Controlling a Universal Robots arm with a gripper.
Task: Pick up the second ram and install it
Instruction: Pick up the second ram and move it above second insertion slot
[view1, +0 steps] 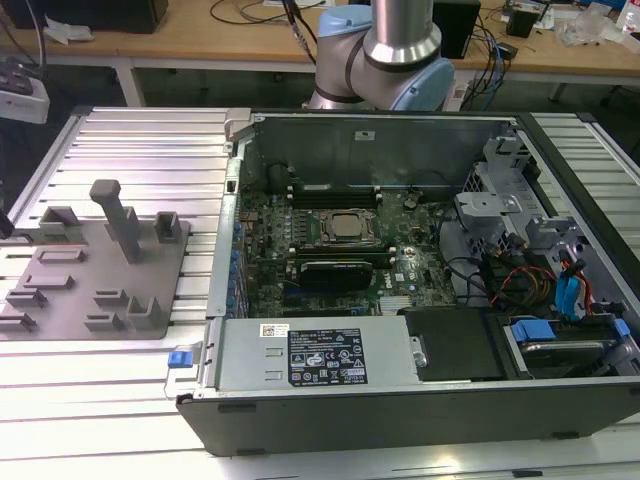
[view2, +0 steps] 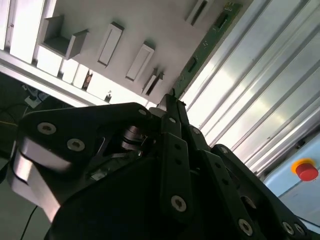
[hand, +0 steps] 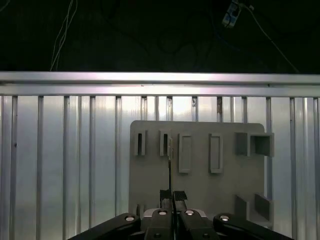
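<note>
In the first wrist view my gripper (hand: 171, 195) is shut on the second ram (hand: 170, 165), which is seen edge-on as a thin line rising from between the fingers. The second wrist view shows that stick as a narrow green board (view2: 207, 45) running out from the gripper tip (view2: 171, 102). The gripper hangs well above the grey fixture plate (hand: 200, 190) with its empty slots. In the exterior view the plate (view1: 100, 300) lies on the left. The open computer case (view1: 380, 130) with its motherboard (view1: 330, 290) stands at the middle.
The motherboard carries a silver processor (view1: 345, 228) and a black expansion card (view1: 345, 270). A power supply (view1: 320, 355) lies at the case's near side, and drive bays with cables (view1: 560, 290) are on the exterior view's right. Ribbed aluminium table (view1: 150, 130) surrounds all. A red button (view2: 306, 170) is visible.
</note>
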